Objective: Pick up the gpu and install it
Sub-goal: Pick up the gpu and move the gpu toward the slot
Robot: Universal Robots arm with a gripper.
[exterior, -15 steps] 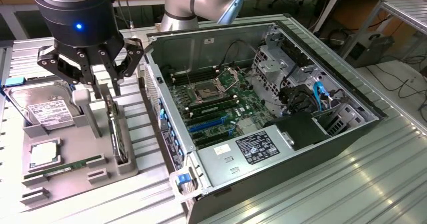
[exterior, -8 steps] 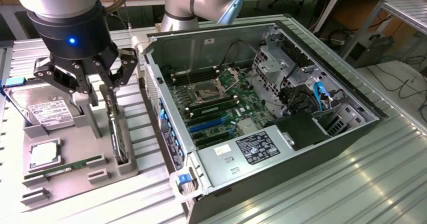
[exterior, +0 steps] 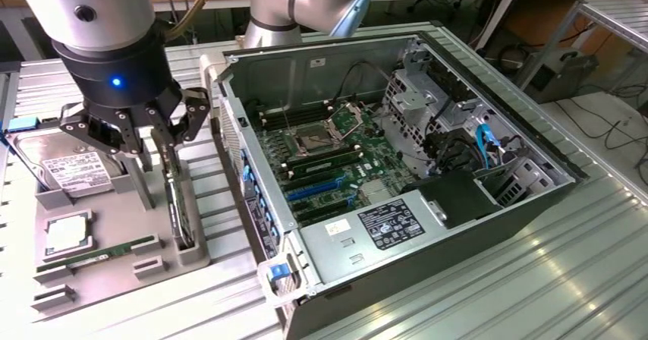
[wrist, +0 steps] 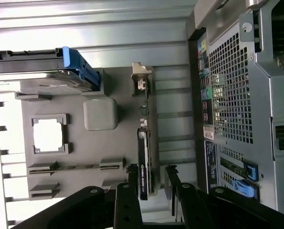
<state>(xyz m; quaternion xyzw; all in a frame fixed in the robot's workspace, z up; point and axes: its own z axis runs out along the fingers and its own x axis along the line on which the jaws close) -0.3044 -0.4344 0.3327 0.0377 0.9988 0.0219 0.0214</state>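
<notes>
- Gripper (exterior: 150, 136) (wrist: 151, 175): black linkage jaws part open and grasping nothing, hanging low over the grey moulded parts tray (exterior: 121, 283) (wrist: 118, 143).
- Thin flat black gpu card (exterior: 178, 203) (wrist: 142, 164) stands on its long edge in a tray slot, directly beneath the gripper. One end of it lies between the two fingers.
- In the wrist view one finger (wrist: 132, 177) is just beside one face of the card. The other finger (wrist: 172, 180) stands apart from the opposite face with a visible gap. I cannot tell whether the first one touches.
- The card's narrow silvery-beige metal bracket (wrist: 141, 76) is at the end away from the fingers.
- Silver hard drive with white label (exterior: 69, 169) sits in the tray on the exterior view's left of the gripper, well apart from the card.
- Square silver processor chip (exterior: 66, 234) (wrist: 48, 135) lies flat and slim green memory stick (exterior: 102, 253) stands on its long edge in the tray, on the side of the gripper away from the case.
- Open black tower computer case (exterior: 435, 279) (wrist: 232, 95) lies on its side on the exterior view's right of the gripper, just beside the tray. The green motherboard with blue slots (exterior: 316, 192) is exposed.
- Tray and case both rest on the ribbed aluminium table (exterior: 526, 294) (wrist: 108, 28).
</notes>
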